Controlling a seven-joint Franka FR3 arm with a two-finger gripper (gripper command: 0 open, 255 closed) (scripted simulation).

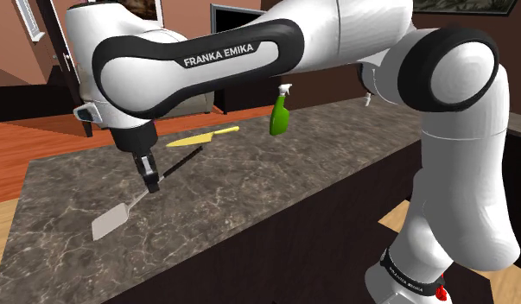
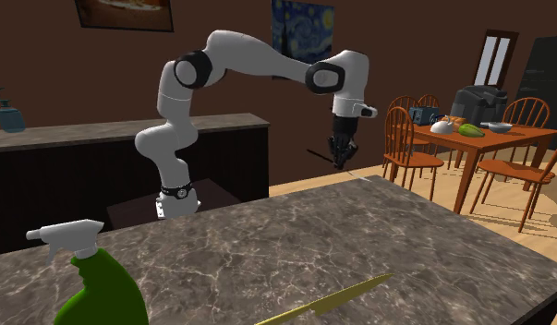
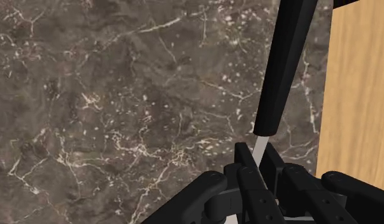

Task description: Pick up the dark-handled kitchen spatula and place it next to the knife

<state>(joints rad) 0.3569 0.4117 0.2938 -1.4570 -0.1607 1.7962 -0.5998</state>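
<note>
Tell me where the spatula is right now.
In the shoulder view the spatula is clasped in the gripper over the left part of the dark veined counter, its dark handle pointing toward the yellow knife.

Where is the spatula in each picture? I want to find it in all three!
Shoulder view: the spatula is left of middle, pinched in the black fingers, grey blade pointing lower left.
Second exterior view: the spatula is small and far, right of middle, in the fingers.
Wrist view: its dark handle stretches away from the fingers.
Shared landmark: the dark marbled counter.
</note>
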